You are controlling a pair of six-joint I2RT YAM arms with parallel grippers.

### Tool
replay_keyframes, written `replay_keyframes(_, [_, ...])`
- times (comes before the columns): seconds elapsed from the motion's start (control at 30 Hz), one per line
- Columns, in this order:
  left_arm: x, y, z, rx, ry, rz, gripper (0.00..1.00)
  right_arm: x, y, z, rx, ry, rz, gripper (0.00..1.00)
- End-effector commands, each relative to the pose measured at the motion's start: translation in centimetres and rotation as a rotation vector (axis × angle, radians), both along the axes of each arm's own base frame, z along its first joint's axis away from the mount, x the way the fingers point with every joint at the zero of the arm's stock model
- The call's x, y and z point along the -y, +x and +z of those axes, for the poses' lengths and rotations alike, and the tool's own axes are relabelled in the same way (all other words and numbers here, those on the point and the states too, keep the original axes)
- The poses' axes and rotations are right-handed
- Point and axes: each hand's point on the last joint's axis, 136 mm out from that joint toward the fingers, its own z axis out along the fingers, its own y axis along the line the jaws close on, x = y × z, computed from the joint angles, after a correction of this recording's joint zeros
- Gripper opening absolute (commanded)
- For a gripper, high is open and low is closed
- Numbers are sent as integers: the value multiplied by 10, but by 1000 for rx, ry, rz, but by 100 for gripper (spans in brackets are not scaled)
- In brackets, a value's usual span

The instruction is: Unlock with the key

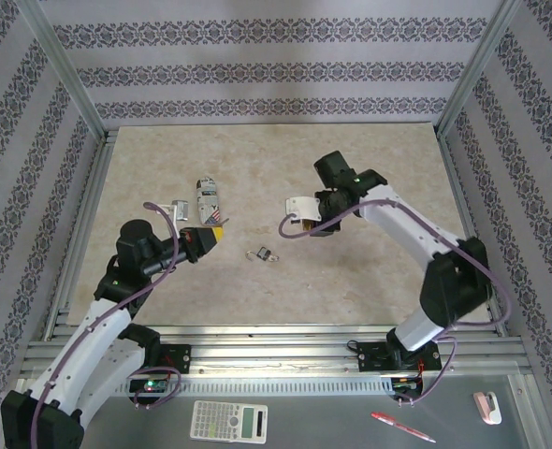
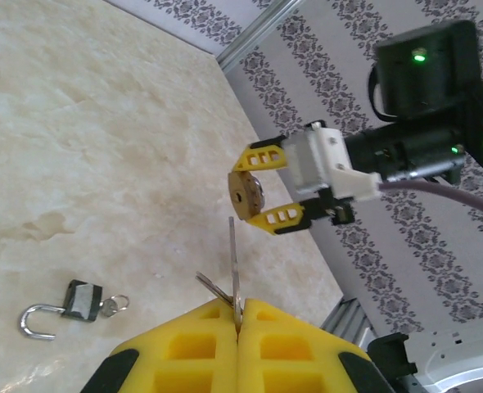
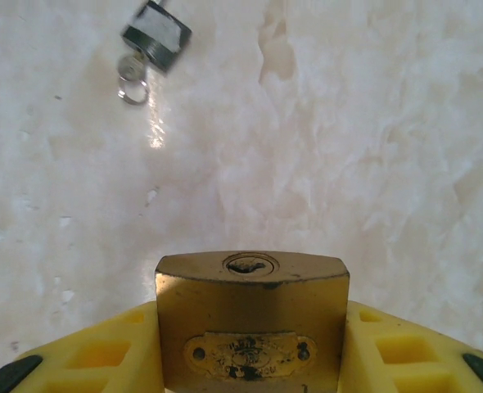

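My left gripper [image 2: 240, 307] is shut on the key [image 2: 234, 262]. Its thin pale blade sticks straight out past the yellow fingertips, and a second key [image 2: 211, 286] hangs beside it. My right gripper [image 3: 252, 315] is shut on the brass padlock [image 3: 251, 327], keyhole [image 3: 250, 264] facing outward. In the left wrist view the brass padlock [image 2: 246, 194] sits between the right arm's yellow fingers, beyond the key tip and apart from it. From above, the left gripper [image 1: 210, 236] and right gripper [image 1: 299, 220] face each other over the table's middle.
A small dark-grey padlock [image 1: 265, 253] lies on the table between the arms, shackle open [image 2: 37, 321], with a key ring [image 2: 115, 305] in it. A patterned can [image 1: 207, 198] and a small white-grey object [image 1: 178, 208] lie behind the left gripper. A calculator [image 1: 229, 421] and a red pen [image 1: 402, 427] lie by the arm bases.
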Motion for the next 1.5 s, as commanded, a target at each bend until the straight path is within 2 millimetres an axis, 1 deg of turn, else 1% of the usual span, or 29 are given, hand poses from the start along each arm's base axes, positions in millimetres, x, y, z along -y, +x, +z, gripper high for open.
replay_keyframes(0.0, [14, -2, 21, 73, -75, -64, 0, -5, -30, 22, -6, 50, 27, 0])
replay_keyframes(0.03, [19, -3, 21, 76, -80, -82, 0, -6, -35, 27, 4, 56, 35, 0])
replay_keyframes(0.17, [52, -14, 20, 95, -96, -186, 0, -16, -52, 52, 47, 105, 62, 0])
replay_keyframes(0.27, [68, -16, 17, 80, -99, -227, 0, -19, -55, 59, 87, 87, 67, 0])
replay_keyframes(0.33, [75, -15, 15, 70, -108, -234, 0, -22, -54, 63, 92, 85, 53, 0])
replay_keyframes(0.4, [79, -13, 15, 64, -137, -236, 0, -26, -54, 65, 94, 80, 44, 0])
replay_keyframes(0.5, [84, -13, 20, 73, -174, -252, 0, -32, -53, 60, 113, 46, 32, 0])
replay_keyframes(0.67, [93, -24, 23, 98, -187, -309, 0, -41, -45, 56, 118, 15, -27, 0])
replay_keyframes(0.73, [94, -27, 21, 91, -186, -324, 0, -43, -44, 55, 128, -4, -36, 0])
replay_keyframes(0.8, [92, -24, 12, 65, -160, -297, 0, -44, -42, 56, 131, -7, -46, 0])
replay_keyframes(0.9, [90, -23, 7, 53, -136, -278, 0, -40, -40, 57, 148, -20, -64, 0])
replay_keyframes(1.1, [89, -17, -8, -11, -107, -247, 0, -44, -42, 69, 181, 15, -52, 0])
replay_keyframes(1.23, [91, -13, -12, -43, -111, -236, 0, -50, -45, 68, 189, 12, -35, 0])
replay_keyframes(1.37, [94, -10, -12, -64, -124, -243, 0, -59, -48, 69, 193, 43, -14, 0])
replay_keyframes(1.47, [96, -8, -15, -82, -120, -244, 0, -62, -48, 71, 201, 38, -10, 0])
